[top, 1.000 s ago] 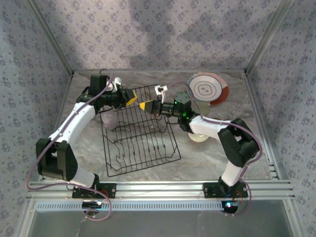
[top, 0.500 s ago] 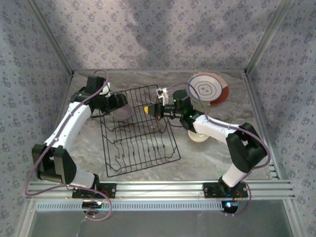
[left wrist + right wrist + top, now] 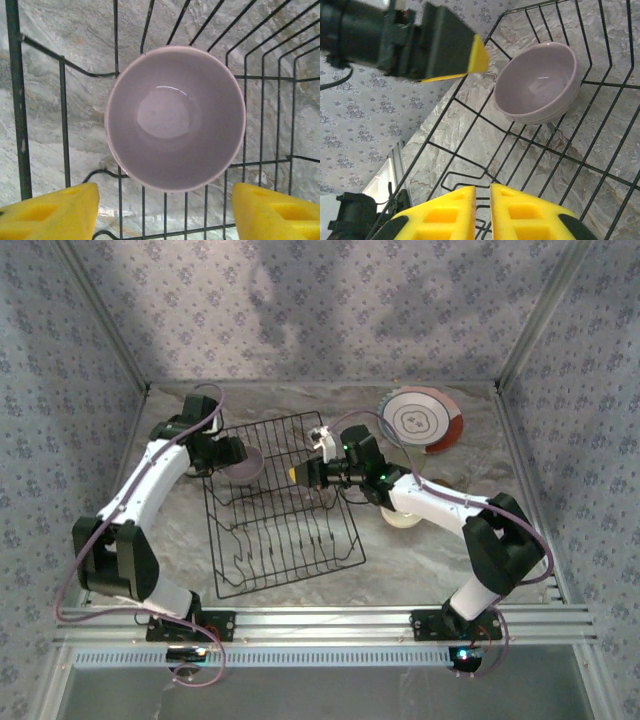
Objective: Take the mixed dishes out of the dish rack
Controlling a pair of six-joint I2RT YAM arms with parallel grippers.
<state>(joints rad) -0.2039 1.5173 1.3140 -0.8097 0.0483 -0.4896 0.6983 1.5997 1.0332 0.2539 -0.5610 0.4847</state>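
Observation:
A lavender bowl (image 3: 246,465) sits upright in the far left corner of the black wire dish rack (image 3: 290,540). My left gripper (image 3: 236,452) is just left of it, open. In the left wrist view the bowl (image 3: 175,117) lies ahead of the wide-apart yellow fingertips (image 3: 50,212), with nothing between them. My right gripper (image 3: 292,475) hovers over the rack's far middle. In the right wrist view its yellow pads (image 3: 482,195) are parted by a narrow gap and hold nothing. There the bowl (image 3: 537,82) rests on the rack wires ahead.
A stack of plates (image 3: 425,420), white on top with an orange-red rim beneath, lies at the back right. A cream bowl (image 3: 405,518) sits under the right forearm. Patterned walls and metal posts close in the table.
The left gripper has opened wide and drawn back to the left, leaving the lavender bowl in the rack corner. The right gripper has come nearer over the rack and its pads have parted slightly.

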